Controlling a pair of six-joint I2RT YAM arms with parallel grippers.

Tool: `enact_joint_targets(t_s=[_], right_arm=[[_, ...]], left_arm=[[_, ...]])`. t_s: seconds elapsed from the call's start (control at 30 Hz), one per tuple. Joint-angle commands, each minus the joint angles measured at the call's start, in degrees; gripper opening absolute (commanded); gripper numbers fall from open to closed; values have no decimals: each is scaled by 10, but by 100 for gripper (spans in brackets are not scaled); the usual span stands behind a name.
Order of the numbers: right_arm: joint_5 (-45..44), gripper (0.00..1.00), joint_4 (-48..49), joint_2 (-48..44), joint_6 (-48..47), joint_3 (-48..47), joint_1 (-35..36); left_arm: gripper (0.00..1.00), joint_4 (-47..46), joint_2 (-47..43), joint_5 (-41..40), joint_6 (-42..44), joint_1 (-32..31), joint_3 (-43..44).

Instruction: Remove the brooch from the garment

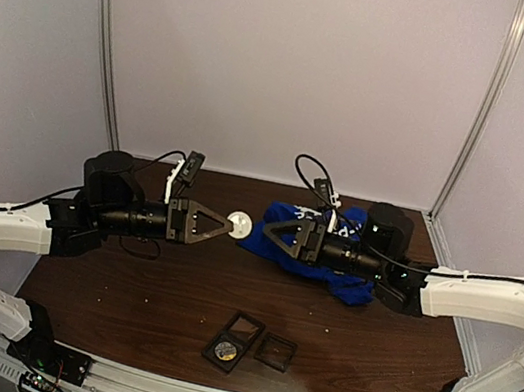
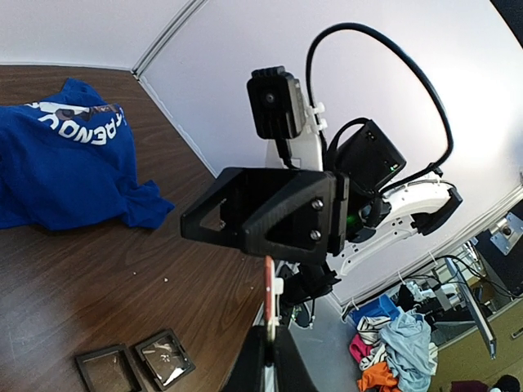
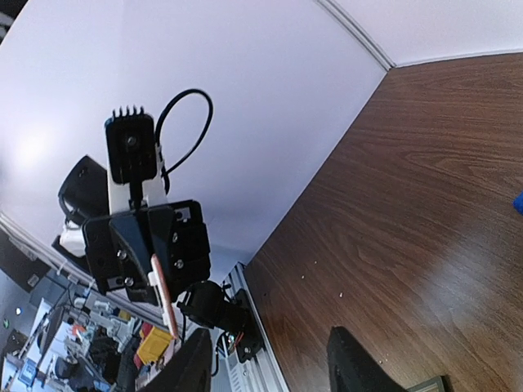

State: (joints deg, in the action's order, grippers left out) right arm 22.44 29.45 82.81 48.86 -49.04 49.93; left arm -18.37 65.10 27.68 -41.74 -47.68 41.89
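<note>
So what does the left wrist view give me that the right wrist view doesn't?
Left wrist only: the shirt with its white lettering, lying on the table, two black cases, only one of them in full, and the right arm facing the camera. Right wrist only: the left jaws from the front, shut on the brooch, with the right jaws apart and empty. Both: the brooch edge-on, clear of the shirt, above the brown table.

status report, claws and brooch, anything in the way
Left claw shut on brooch, clear of garment. Right claw open, empty. Two small black boxes on table, not in the way.
</note>
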Motion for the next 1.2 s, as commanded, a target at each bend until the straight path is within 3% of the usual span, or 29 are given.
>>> enact_joint_targets(t_s=[0.0,0.23,0.53,0.93,1.0,1.17], right_arm=[[53,53,0,-21,-50,-6,6],[118,51,50,-18,-43,5,6],[141,41,56,20,-35,-32,6],[163,2,77,39,-24,-39,6],[162,0,75,36,-27,-38,6],[125,0,-3,12,-73,-42,6]], left_arm=[[0,-10,1,5,10,0,15],[0,-16,4,19,10,0,17],[0,-60,33,101,4,0,23],[0,-38,40,91,11,0,29],[0,-19,41,79,16,0,33],[26,46,30,2,31,0,34]])
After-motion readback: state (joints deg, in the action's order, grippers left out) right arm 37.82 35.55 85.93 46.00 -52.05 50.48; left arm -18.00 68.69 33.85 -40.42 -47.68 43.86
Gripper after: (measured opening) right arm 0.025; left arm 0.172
